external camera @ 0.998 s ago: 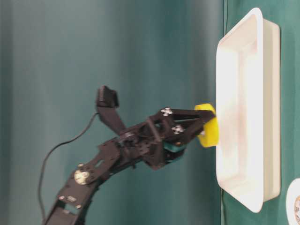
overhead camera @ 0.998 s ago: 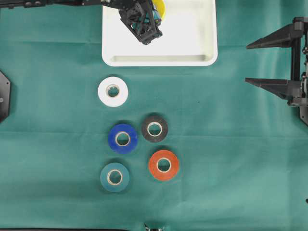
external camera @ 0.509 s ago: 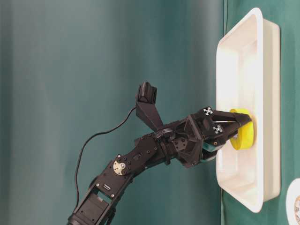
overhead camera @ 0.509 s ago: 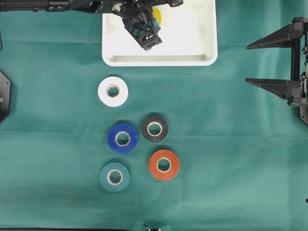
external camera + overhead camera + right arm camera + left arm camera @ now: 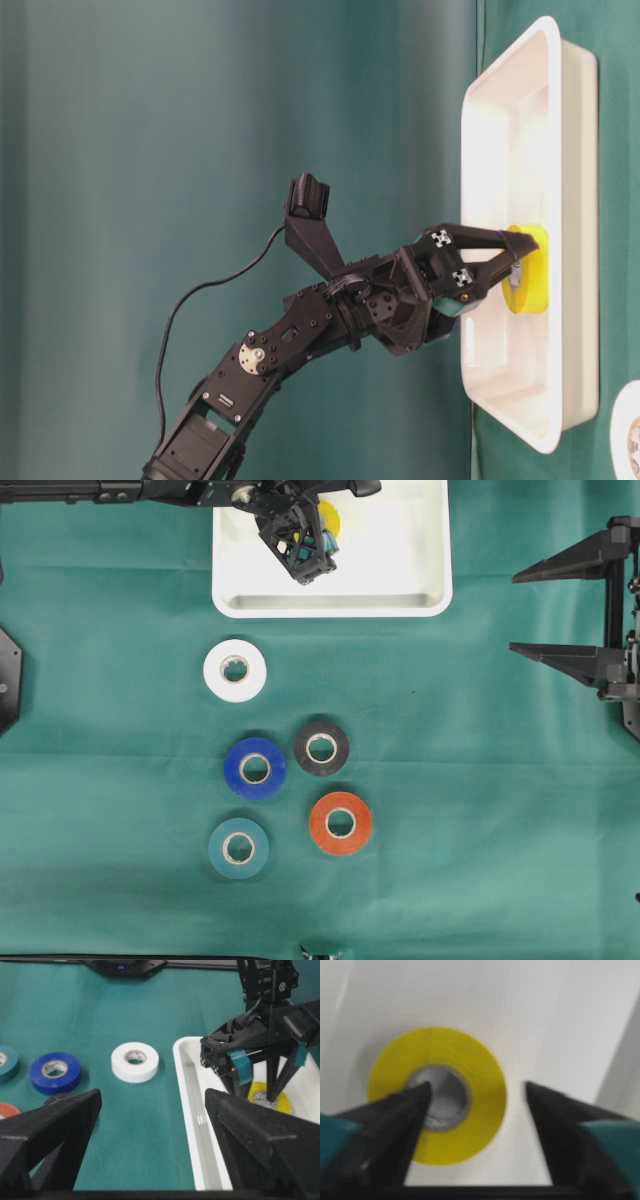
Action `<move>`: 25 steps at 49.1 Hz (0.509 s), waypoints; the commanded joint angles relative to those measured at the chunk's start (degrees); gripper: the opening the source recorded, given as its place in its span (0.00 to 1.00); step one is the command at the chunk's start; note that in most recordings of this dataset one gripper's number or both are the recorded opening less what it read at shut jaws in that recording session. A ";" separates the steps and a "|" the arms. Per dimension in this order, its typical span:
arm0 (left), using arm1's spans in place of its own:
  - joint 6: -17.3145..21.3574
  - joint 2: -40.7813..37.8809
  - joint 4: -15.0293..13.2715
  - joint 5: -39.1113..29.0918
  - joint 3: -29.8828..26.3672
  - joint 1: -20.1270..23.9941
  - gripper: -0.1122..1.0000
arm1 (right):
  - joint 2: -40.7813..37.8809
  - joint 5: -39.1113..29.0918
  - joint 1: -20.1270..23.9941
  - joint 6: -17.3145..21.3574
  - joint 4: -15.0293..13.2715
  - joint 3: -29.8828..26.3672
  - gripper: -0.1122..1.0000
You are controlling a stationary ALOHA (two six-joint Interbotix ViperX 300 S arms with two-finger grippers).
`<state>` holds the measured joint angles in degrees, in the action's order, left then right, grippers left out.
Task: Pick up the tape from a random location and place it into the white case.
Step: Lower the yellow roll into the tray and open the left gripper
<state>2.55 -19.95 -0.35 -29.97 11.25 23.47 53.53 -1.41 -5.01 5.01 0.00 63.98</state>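
From overhead, the left gripper (image 5: 312, 542) hangs over the white case (image 5: 425, 575) at the top of the table, and a sliver of the yellow tape (image 5: 331, 518) shows beside it, inside the case. The right gripper (image 5: 545, 610) sits well off at the right edge with its fingers spread wide and nothing between them. Five other rolls lie apart on the green cloth (image 5: 500, 830): a white roll (image 5: 235, 668), a black roll (image 5: 321, 746), a blue roll (image 5: 255, 768), an orange roll (image 5: 340, 823) and a teal roll (image 5: 238, 847).

The table-level view comes turned on its side. There the left gripper (image 5: 512, 262) reaches into the case (image 5: 520, 60), and the yellow tape (image 5: 530, 270) lies flat against the case floor with the fingers (image 5: 480, 237) parted around it. A plain green curtain (image 5: 200, 150) fills the background.

From the left wrist, the yellow tape (image 5: 437, 1095) rests on the white floor; one finger (image 5: 395, 1120) overlaps its core, the other finger (image 5: 555, 1125) stands clear of its rim. The fingers are open and grip nothing.

From the right wrist, the tape (image 5: 270, 1099) sits near the middle of the case (image 5: 192, 1110), well inside the rim.

To my eye the release is done. To finish well, the arm should lift straight up, so the finger in the core does not drag the roll, and clear the rim before swinging away. The cloth looks soft and slightly wrinkled, so the remaining rolls should stay put.
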 commanded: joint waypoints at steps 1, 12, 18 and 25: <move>-0.09 1.23 0.00 0.35 -0.88 0.00 0.92 | -0.35 0.26 0.09 0.00 0.00 -0.88 0.93; -0.09 1.23 -0.09 0.35 -0.88 -0.09 1.00 | -0.26 0.18 0.00 0.00 0.00 -0.97 0.93; -0.09 1.32 -0.09 0.35 -0.97 -0.09 1.00 | -0.35 0.18 0.00 0.00 0.00 -0.88 0.93; -0.09 2.11 -0.09 -0.09 -0.97 -0.09 1.00 | -0.35 0.18 0.00 0.00 -0.09 -0.88 0.93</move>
<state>2.55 -19.95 -0.35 -30.06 11.25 23.55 53.44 -1.41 -4.92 5.01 0.00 63.98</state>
